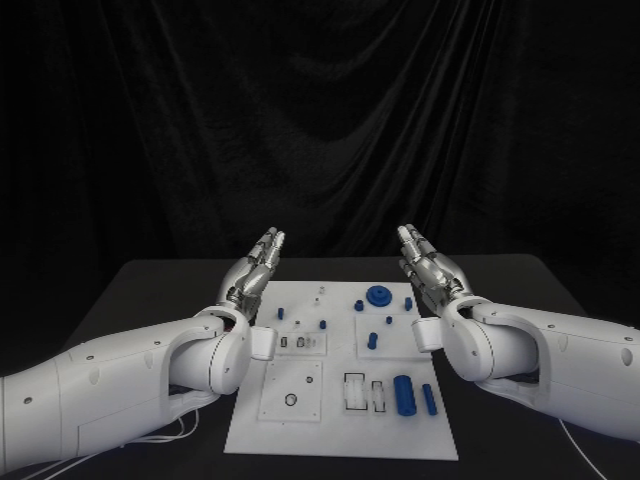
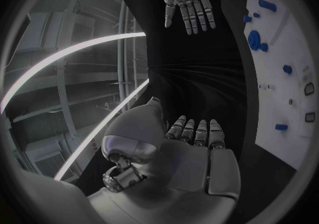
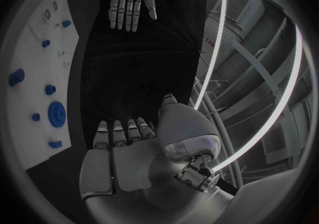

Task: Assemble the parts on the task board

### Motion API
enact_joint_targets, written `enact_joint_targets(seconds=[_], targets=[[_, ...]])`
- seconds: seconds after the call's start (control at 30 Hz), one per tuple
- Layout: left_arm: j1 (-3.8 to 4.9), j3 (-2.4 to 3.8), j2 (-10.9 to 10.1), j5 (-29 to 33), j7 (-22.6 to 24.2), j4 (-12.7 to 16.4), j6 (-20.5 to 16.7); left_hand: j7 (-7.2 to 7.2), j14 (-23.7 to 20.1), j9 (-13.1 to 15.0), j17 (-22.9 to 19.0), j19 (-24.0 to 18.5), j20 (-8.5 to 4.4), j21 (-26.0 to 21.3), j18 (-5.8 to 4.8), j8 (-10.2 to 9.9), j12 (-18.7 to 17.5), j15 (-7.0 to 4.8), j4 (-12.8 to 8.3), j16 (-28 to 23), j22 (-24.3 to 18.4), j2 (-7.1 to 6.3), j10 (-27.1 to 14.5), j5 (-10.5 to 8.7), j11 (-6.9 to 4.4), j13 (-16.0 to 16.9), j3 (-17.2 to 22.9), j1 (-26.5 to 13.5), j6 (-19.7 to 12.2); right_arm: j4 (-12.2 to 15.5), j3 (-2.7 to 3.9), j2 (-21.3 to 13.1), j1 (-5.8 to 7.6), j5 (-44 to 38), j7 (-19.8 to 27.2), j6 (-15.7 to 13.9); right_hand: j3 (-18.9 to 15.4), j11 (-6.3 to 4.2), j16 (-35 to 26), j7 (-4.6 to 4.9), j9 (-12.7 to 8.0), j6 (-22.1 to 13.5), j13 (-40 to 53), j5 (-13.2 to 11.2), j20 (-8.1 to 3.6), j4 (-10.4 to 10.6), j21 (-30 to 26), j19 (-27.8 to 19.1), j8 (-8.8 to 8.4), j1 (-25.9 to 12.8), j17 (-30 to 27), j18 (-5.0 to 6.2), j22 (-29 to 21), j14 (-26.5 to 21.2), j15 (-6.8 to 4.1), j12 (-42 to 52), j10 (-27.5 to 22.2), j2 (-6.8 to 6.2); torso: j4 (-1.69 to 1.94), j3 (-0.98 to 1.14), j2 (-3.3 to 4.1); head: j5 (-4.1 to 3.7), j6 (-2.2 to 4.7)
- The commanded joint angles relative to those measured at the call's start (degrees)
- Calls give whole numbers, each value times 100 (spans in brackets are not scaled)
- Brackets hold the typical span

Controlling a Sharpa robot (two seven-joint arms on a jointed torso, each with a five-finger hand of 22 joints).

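Black table, white board [image 1: 263,425] in the middle.
My left hand [image 1: 254,272] and right hand [image 1: 427,264] hover open and empty at its far corners, blue parts [image 1: 382,296] between them.

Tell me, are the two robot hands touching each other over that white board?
Apart. In the head view the left robot hand and the right robot hand are raised with open fingers, and the task board and dark curtain show between them.

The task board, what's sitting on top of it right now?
Small blue parts lie scattered across the task board. Its left edge is partly covered by the left arm, so anything there is hidden.
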Motion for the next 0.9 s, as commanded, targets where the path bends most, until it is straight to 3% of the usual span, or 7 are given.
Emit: enact_joint_targets(seconds=[0.03,0.2,0.53,0.57,0.67,0.73,0.9], targets=[[131,-128,45,333,631,-77,1438,6,-2,14,-8,4,658,-20,163,35,-18,302,57,-21,-7,67,-10,7,30,-5,-130,410,37,-82,-148,32,162,668,-300,1321,-121,239,-21,158,23,97,-8,29,695,54,-37,1,44,378,-9,71,-10,-3,298,-27,9,4,1,-1,5,-1,1],[282,-342,87,485,885,-175,2188,250,-2,55,-8,4,830,-20,230,88,-13,403,58,-21,-7,69,1,16,292,-1,-134,554,317,-160,-351,67,330,917,-390,1811,-141,417,-21,275,36,157,-8,-87,882,53,-37,1,69,448,-9,78,-10,-3,470,-27,9,-36,1,-1,5,-1,1],[407,-519,123,611,1096,-257,2809,284,-2,86,-8,70,1114,39,293,132,42,657,58,-21,35,64,234,305,179,56,-136,917,610,-192,-435,82,400,1019,-427,2014,-118,914,-21,388,62,301,-8,-101,945,51,-37,1,122,651,-9,84,-10,-3,784,-27,9,-99,1,-1,5,-1,1],[390,-520,-182,-957,1518,-672,3380,283,6,85,-5,81,1168,49,265,130,47,744,59,-17,41,67,255,344,173,61,-128,938,616,87,-435,-764,503,-246,-102,2237,-114,998,-21,426,66,327,-8,-87,938,51,-37,1,131,686,-9,87,-10,-3,788,-27,9,-104,168,-41,178,90,-507],[390,-520,-260,-1003,1536,-649,3313,305,225,95,69,195,1367,138,179,140,96,1030,60,71,90,68,478,508,223,108,-96,1036,694,58,-435,-775,538,-277,-137,2327,-59,1192,-21,533,86,433,46,144,1027,51,-5,44,166,927,-9,91,16,-3,817,119,53,-109,183,-38,225,78,-537],[390,-520,-350,-1058,1577,-613,3166,133,907,120,187,557,1600,388,71,179,268,1364,41,354,208,-93,1248,867,708,250,-180,1390,906,13,-435,-763,593,-388,-202,2446,104,1668,168,761,136,683,236,1013,1122,-6,85,201,248,1637,120,94,79,190,898,924,448,-172,216,-51,273,28,-552],[391,-520,-546,-1177,1668,-499,2913,135,1161,128,187,726,1678,500,67,185,264,1443,53,462,239,-96,1600,815,1001,315,-320,1495,1027,-23,-435,-796,705,-931,-496,2683,265,1760,969,907,198,1055,294,1323,1317,-257,1004,2127,335,2569,415,69,520,1031,1208,1855,591,-367,256,-72,381,-6,-588]])
